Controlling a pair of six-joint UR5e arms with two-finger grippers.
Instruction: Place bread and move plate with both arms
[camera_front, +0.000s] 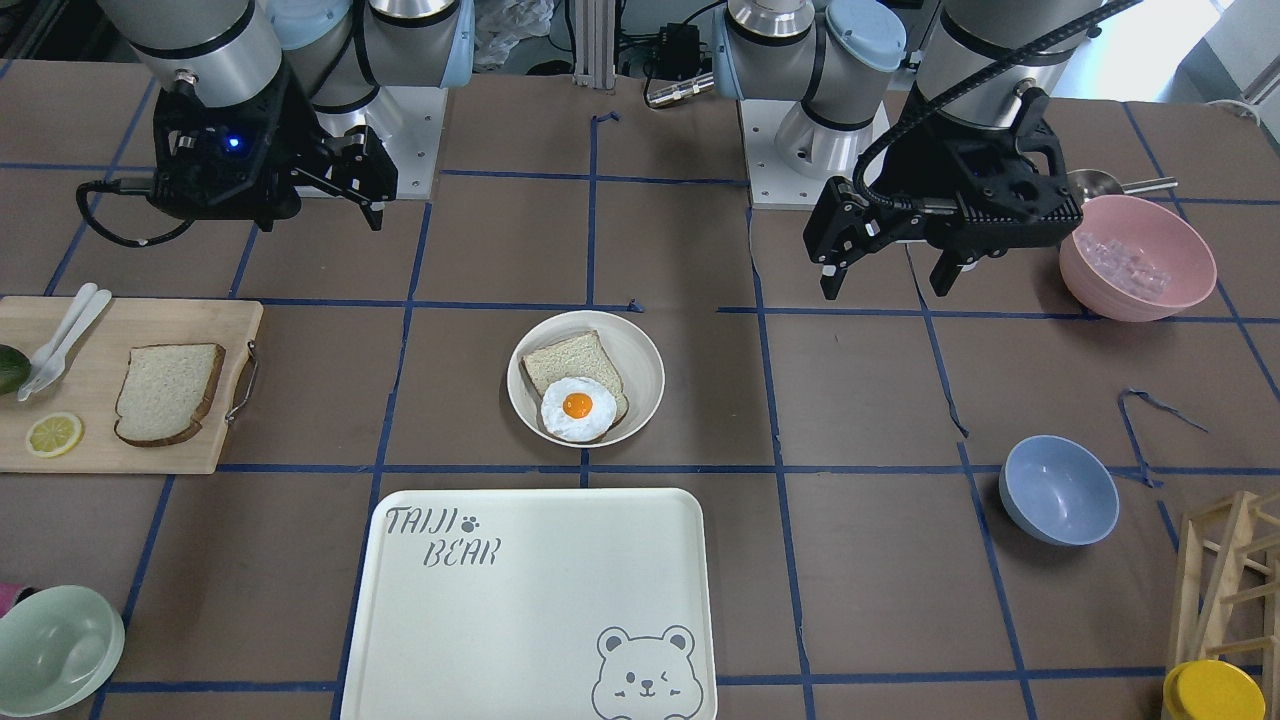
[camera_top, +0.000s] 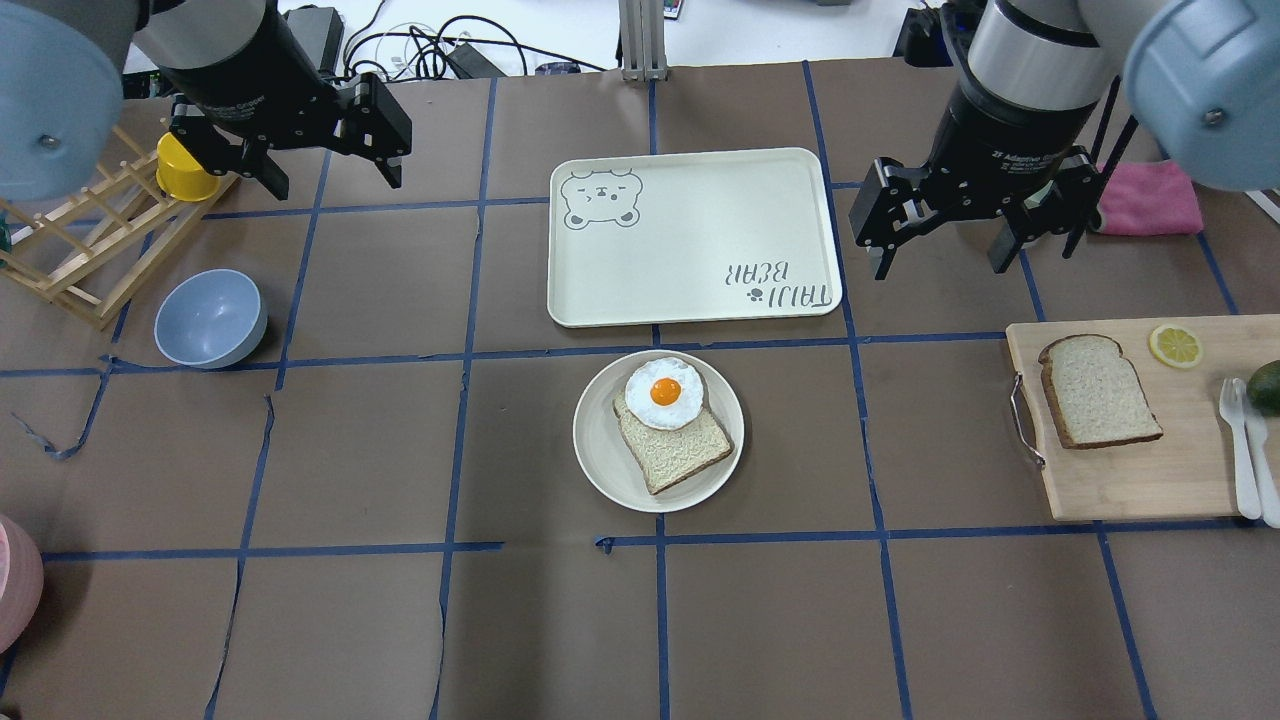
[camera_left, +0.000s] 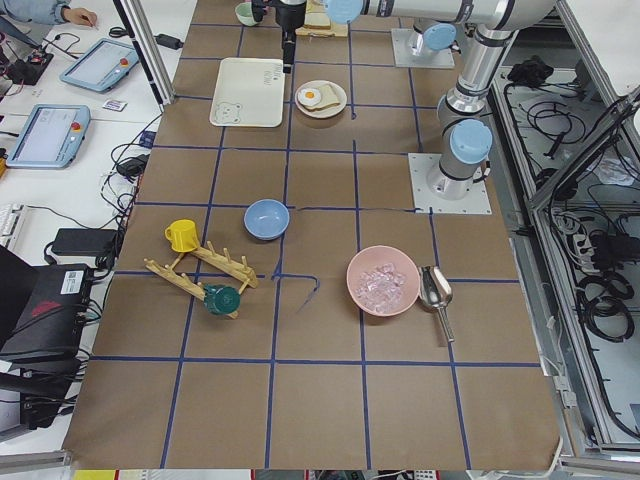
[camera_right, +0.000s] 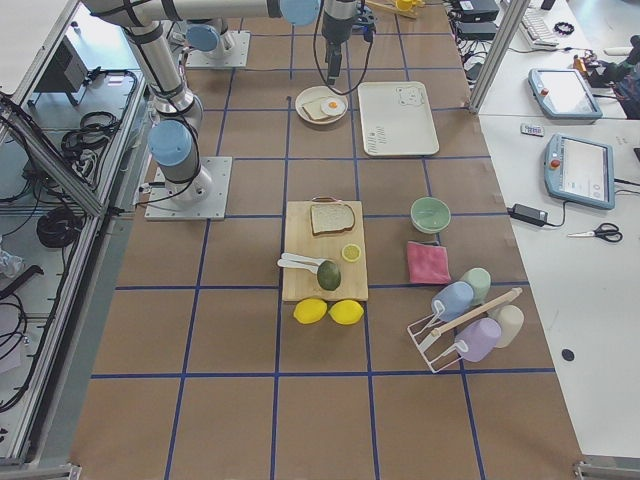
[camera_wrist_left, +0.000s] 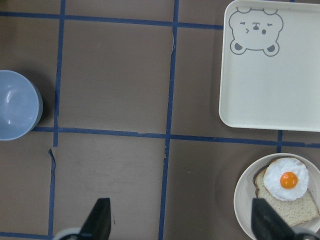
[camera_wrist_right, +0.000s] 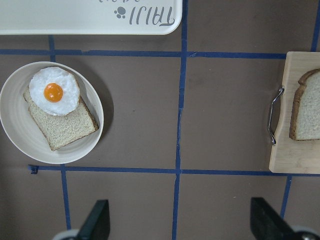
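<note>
Pale bread: the larger speckled, brown-crusted slice of bread (camera_top: 1098, 390) lies flat on a rectangular wooden board (camera_top: 1130, 480) at the robot's right, near a lemon slice (camera_top: 1175, 345); nothing grips it.
Cream-white plate: the round, raised-rim plate (camera_top: 600, 455) sits mid-surface, just on the robot's side of a white rectangular bear-print tray (camera_top: 690, 230). It carries a smaller bread slice (camera_top: 680, 450) with a fried egg (camera_top: 664, 392) on top.
Right hand: the black two-finger right hand (camera_top: 940, 270) hangs above the brown paper-covered surface (camera_top: 350, 450) between tray and board, fingers spread wide, empty, apart from the bread.
Left hand: the black two-finger left hand (camera_top: 335, 185) hangs over the far left part of the surface, fingers likewise wide, empty, well apart from the plate.
Step in hand: judged as the very start, with the bread not yet picked.
Risk at the pick: the slice is thin, soft and flat, so the fingers may skid it across the board, crush it, or close on wood alone.
Risk at placing: a drop off-centre could leave the bread hanging over the rim or push the egg aside.
Risk at the move: two hands on a shallow rim must rise together. Uneven lift would tilt the plate and slide its load off.
</note>
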